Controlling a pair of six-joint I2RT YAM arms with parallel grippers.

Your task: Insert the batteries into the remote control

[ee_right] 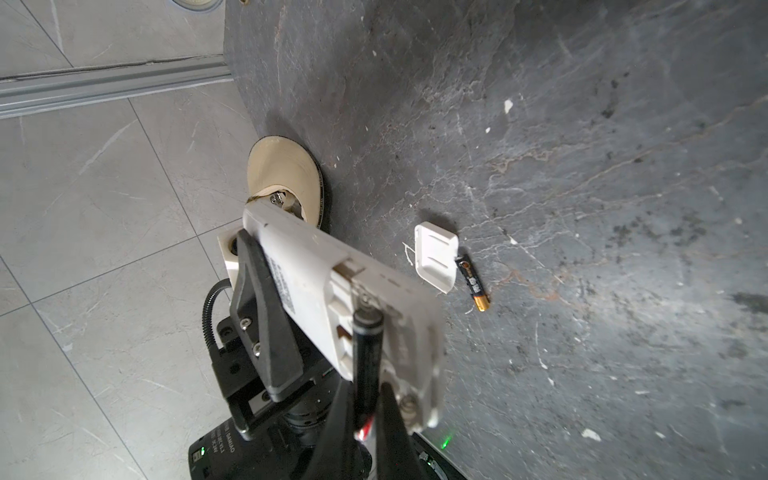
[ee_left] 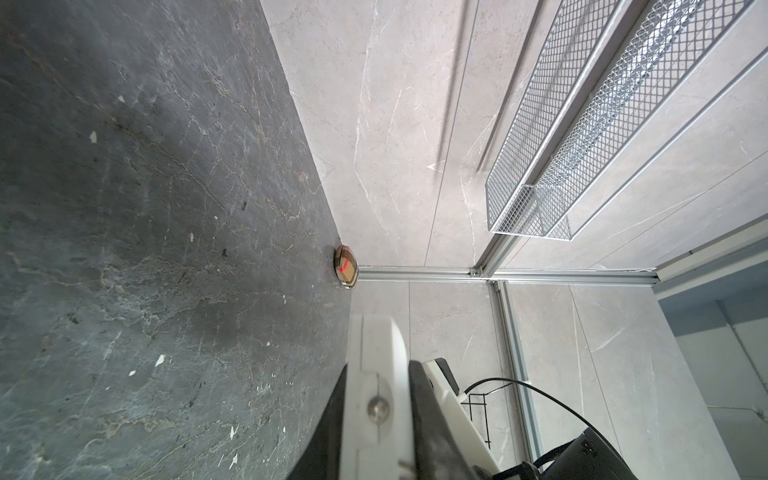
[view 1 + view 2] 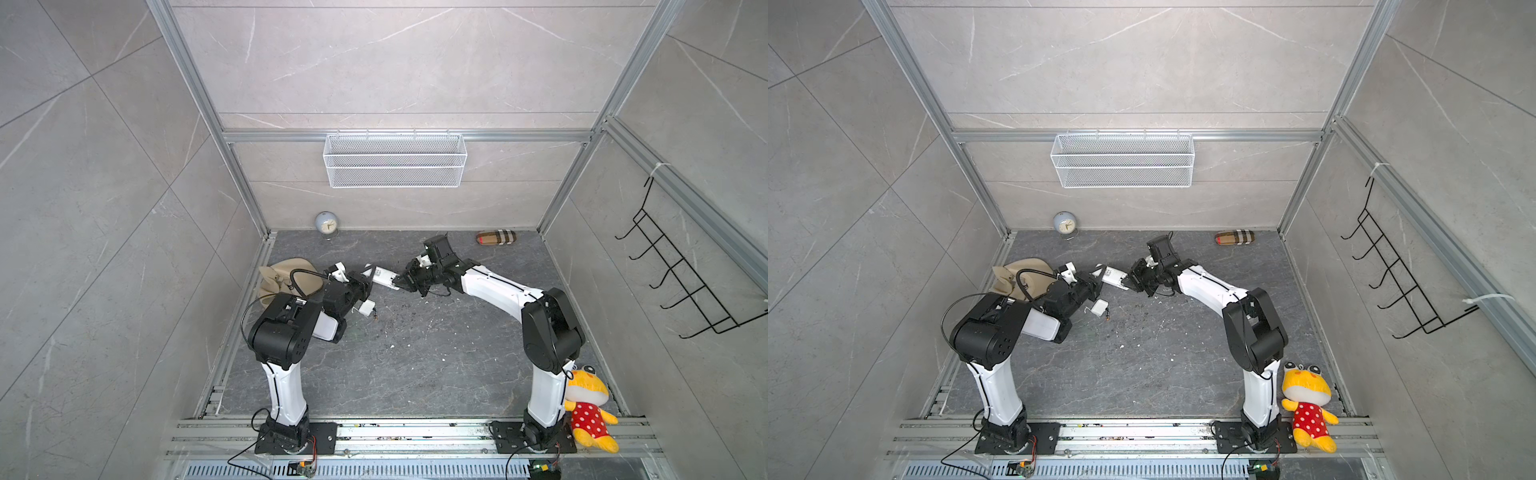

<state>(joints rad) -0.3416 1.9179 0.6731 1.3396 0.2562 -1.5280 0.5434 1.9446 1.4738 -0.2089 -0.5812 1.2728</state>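
My left gripper (image 3: pixel 365 286) (image 2: pixel 376 376) is shut on the white remote control (image 3: pixel 384 277) (image 3: pixel 1115 276) (image 2: pixel 376 332) and holds it above the floor with its open battery bay (image 1: pixel 353 307) facing my right gripper. The right gripper (image 3: pixel 401 283) (image 1: pixel 365 392) is shut on a dark battery (image 1: pixel 368 353), whose tip sits in that bay. A second battery (image 1: pixel 473 282), with an orange-brown end, lies on the floor beside the detached white back cover (image 1: pixel 435 262) (image 3: pixel 365 308).
A beige hat (image 3: pixel 282 278) lies behind the left arm. At the back wall stand a round clock (image 3: pixel 327 224) and a plaid slipper (image 3: pixel 496 238). A wire basket (image 3: pixel 395 160) hangs above. A plush toy (image 3: pixel 590 409) sits by the right base. White specks dot the floor.
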